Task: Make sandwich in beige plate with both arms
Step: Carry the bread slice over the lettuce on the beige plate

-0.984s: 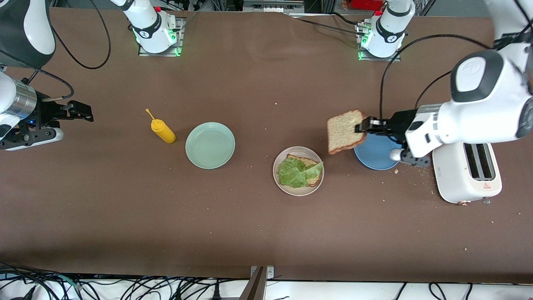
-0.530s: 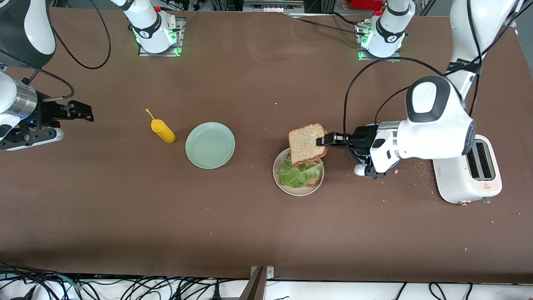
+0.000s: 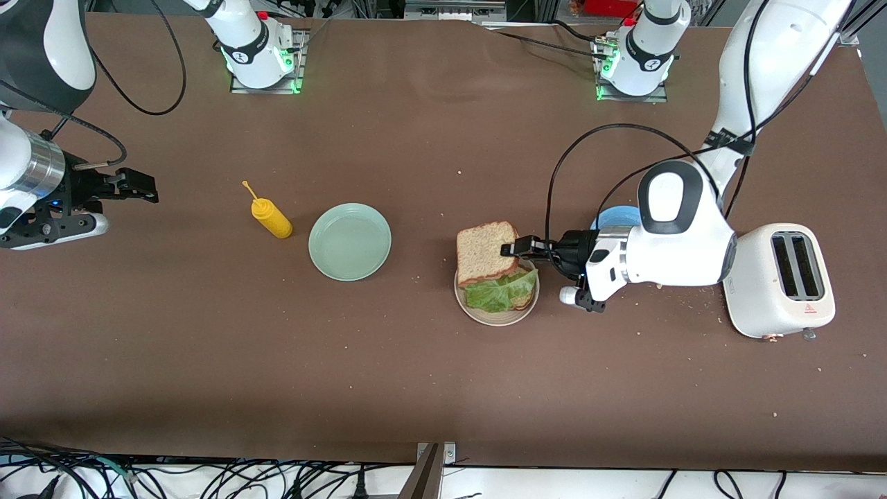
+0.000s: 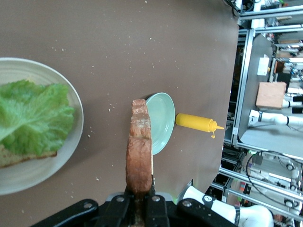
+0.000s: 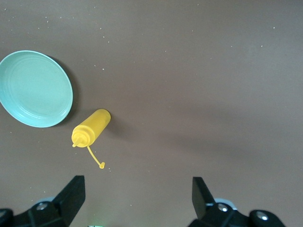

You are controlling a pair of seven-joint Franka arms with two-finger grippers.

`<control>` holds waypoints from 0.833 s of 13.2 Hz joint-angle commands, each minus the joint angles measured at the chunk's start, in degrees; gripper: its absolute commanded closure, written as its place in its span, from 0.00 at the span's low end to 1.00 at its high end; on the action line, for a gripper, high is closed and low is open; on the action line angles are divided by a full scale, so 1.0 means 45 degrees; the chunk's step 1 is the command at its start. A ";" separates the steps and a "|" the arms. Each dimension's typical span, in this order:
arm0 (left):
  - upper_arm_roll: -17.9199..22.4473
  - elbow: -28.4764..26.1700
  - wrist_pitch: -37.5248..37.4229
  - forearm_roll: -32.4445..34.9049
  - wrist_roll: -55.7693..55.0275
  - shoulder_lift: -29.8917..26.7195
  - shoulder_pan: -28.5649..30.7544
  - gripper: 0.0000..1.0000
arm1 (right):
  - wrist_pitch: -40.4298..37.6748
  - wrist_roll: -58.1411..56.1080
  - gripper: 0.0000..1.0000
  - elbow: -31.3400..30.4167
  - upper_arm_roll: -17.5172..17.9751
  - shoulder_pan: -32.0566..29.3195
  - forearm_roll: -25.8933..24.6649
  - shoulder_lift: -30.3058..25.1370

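Done: bottom bread slice (image 3: 521, 294) and lettuce (image 3: 500, 290) lie in beige plate (image 3: 468, 305). Left pincer (image 3: 518, 247) clamps top slice (image 3: 484, 252) over beige plate; lowering, release remain. Right pincer (image 3: 119, 186) wide, waiting at desk's right-arm end.

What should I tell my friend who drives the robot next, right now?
Left gripper: jaws shut on the top bread slice, held over the beige plate.
Right gripper: jaws open, holding nothing, waiting above the table at the right arm's end.
Done: bottom bread slice and lettuce lie on the beige plate.
Left: lower the top bread slice onto the lettuce, let go, pull the arm away.
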 commanded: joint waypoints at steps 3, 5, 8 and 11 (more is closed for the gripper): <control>0.0034 -0.0127 0.0854 -0.1192 0.4041 0.1475 0.0171 1.00 | -0.0093 0.0175 0.00 -0.0179 0.0129 -0.0077 -0.0125 -0.0243; 0.0073 -0.0168 0.1150 -0.1447 0.5231 0.2002 0.0209 1.00 | -0.0093 0.0175 0.00 -0.0179 0.0129 -0.0077 -0.0125 -0.0243; 0.0384 -0.0031 0.1169 -0.1448 0.6349 0.2492 0.0346 1.00 | -0.0112 0.0175 0.00 -0.0179 0.0129 -0.0058 -0.0125 -0.0243; 0.0639 -0.0031 0.1170 -0.1311 0.6390 0.2493 0.0308 0.76 | -0.0112 0.0175 0.00 -0.0179 0.0129 -0.0077 -0.0125 -0.0243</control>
